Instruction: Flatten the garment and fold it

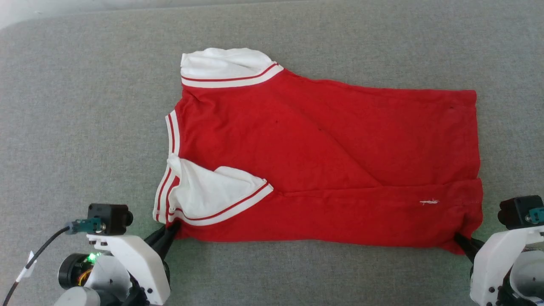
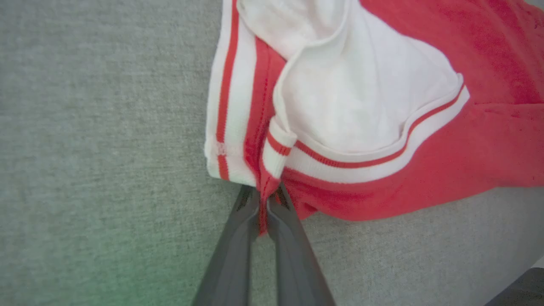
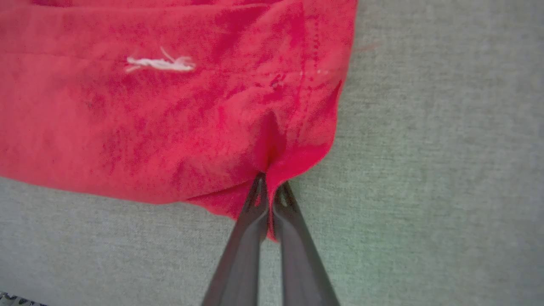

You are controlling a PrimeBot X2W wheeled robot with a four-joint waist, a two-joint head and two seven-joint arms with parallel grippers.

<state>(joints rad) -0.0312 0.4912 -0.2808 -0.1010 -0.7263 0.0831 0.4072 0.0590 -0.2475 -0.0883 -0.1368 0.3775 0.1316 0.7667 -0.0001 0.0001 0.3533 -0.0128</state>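
The flattened red knit T-shirt with white striped sleeves [image 1: 323, 140] is lying part-folded, left gripper [image 2: 265, 193] and right gripper [image 3: 270, 182] clamping its near corners; further folds are waiting.

Soft matt knit cloth for garment [image 1: 323, 140], ribbed trim. Grey woven cloth over tabletop [image 1: 85, 85], matt, coarse-ish. Left tool [image 2: 266, 193] & right tool [image 3: 270, 182]: smooth dark semi-matt fingers [image 3: 242, 255], prob. plastic; white housings [image 1: 136, 263] smooth, slight gloss.
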